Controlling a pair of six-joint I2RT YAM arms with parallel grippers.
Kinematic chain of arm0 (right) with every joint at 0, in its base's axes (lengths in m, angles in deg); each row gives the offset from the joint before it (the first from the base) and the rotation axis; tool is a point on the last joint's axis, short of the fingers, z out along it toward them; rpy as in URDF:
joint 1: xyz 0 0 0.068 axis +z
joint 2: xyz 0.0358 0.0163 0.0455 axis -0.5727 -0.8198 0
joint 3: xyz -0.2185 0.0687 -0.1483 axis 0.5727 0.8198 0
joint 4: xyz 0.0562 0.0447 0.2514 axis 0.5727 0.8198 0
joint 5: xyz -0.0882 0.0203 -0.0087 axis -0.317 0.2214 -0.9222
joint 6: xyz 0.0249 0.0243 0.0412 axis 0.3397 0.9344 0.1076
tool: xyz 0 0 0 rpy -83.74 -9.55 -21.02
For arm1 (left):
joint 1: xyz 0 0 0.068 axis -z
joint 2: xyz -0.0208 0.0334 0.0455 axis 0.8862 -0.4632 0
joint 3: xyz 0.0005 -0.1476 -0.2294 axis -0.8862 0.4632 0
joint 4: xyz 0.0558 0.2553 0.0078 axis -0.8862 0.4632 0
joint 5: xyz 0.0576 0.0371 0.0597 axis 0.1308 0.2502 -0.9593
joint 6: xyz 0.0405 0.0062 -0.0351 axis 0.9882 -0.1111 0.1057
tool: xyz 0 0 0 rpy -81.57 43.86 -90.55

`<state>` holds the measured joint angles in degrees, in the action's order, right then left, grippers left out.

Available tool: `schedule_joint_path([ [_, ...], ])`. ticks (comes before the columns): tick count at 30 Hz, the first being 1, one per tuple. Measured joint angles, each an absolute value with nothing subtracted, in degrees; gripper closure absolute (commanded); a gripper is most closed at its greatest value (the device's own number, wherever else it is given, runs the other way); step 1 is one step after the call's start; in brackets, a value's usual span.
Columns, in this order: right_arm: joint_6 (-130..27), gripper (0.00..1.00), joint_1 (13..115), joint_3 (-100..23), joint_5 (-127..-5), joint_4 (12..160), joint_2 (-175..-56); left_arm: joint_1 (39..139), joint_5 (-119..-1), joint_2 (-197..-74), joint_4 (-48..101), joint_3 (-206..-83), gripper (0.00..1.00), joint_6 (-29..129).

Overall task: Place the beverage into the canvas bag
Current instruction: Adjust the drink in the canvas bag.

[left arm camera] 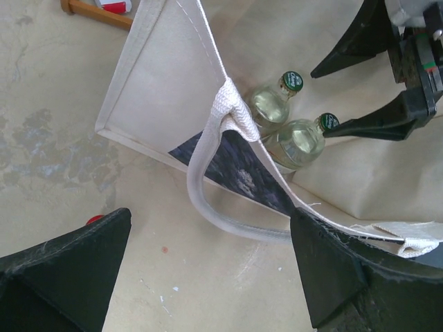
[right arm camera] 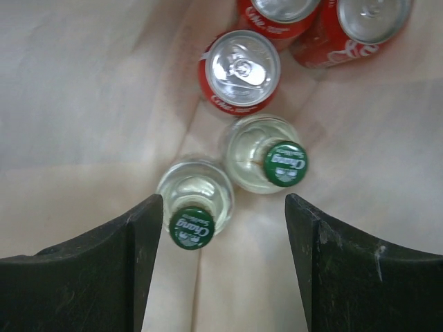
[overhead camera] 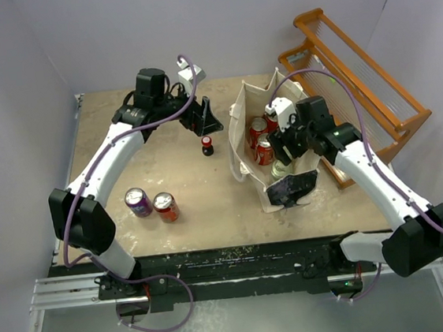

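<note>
The cream canvas bag stands open right of the table's middle. It holds red cans and two clear bottles with green caps. My right gripper hangs open over the bag's mouth. In its wrist view the right gripper has one bottle between its fingers, close to the left finger. My left gripper is open above a small dark bottle with a red cap on the table left of the bag. The left gripper frames bare tabletop and the bag's handle.
A purple can and a red can stand near the table's front left. An orange wooden rack sits behind and right of the bag. The bag's dark printed side faces the front edge.
</note>
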<state>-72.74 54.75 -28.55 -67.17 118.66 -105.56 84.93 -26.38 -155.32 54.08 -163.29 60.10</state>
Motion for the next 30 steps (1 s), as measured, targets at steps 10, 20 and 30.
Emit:
schedule_joint_path([
  [10,-74.73,0.39,54.79,-28.55,-62.23,120.23,-106.17,84.91,-27.8,-155.32,54.08,-163.29,0.01,60.14],
  [20,-75.01,0.52,54.79,-27.17,-62.14,120.71,-109.15,84.91,-27.91,-156.26,53.91,-163.29,0.01,60.14],
  [30,-74.64,1.0,55.08,-26.19,-63.98,122.74,-108.29,84.91,-27.97,-158.17,53.1,-163.64,0.01,60.01],
])
